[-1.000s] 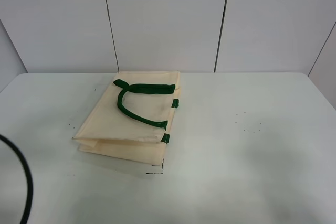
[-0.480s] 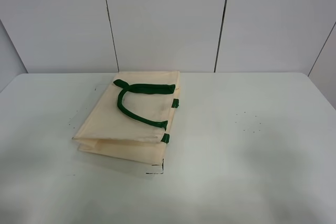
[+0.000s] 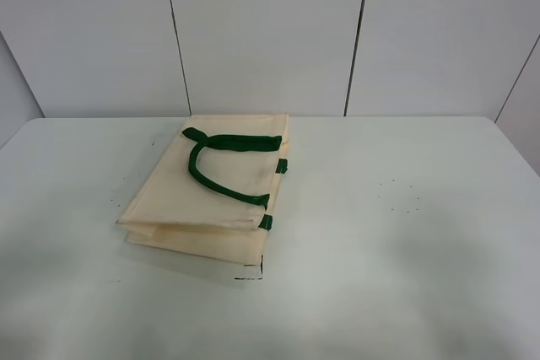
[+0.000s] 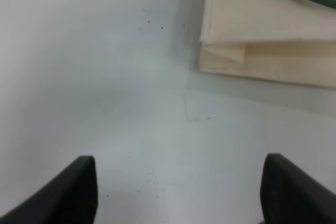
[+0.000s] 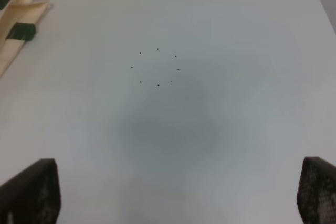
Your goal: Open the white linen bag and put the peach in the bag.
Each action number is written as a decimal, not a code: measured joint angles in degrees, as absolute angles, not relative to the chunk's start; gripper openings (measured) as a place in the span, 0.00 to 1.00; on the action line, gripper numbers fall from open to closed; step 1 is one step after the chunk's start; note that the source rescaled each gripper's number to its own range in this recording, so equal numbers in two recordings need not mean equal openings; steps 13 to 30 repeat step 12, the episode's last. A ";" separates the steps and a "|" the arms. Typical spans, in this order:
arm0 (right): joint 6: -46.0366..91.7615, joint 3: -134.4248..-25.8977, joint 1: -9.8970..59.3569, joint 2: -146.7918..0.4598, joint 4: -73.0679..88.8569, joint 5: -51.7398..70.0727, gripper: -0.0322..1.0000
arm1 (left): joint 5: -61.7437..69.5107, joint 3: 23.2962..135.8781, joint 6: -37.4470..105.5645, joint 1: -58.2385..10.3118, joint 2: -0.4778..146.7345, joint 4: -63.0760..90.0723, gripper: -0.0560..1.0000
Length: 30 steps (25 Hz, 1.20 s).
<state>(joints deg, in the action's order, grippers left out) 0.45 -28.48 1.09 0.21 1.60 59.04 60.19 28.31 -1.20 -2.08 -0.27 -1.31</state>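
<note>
Two end effectors hover over bare desk, jaws spread wide, empty. White linen bag lies folded flat, handles on top, ahead of left end effector; right end effector well apart. Peach not visible.

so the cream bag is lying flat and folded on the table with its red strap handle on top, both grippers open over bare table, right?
One thing is off: the strap handle is dark green, not red, as the exterior high view shows. The rest holds: the white linen bag lies flat and folded on the table, and the left gripper and right gripper are both open over bare tabletop.
</note>
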 joint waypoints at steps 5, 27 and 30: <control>0.45 -28.48 1.09 0.21 1.60 59.04 1.00 | 60.19 28.31 -1.20 -2.08 -0.27 -1.31 0.93; 0.45 -28.48 1.09 0.21 1.60 59.04 1.00 | 60.19 28.31 -1.20 -2.08 -0.27 -1.31 0.93; 0.45 -28.48 1.09 0.21 1.60 59.04 1.00 | 60.19 28.31 -1.20 -2.08 -0.27 -1.31 0.93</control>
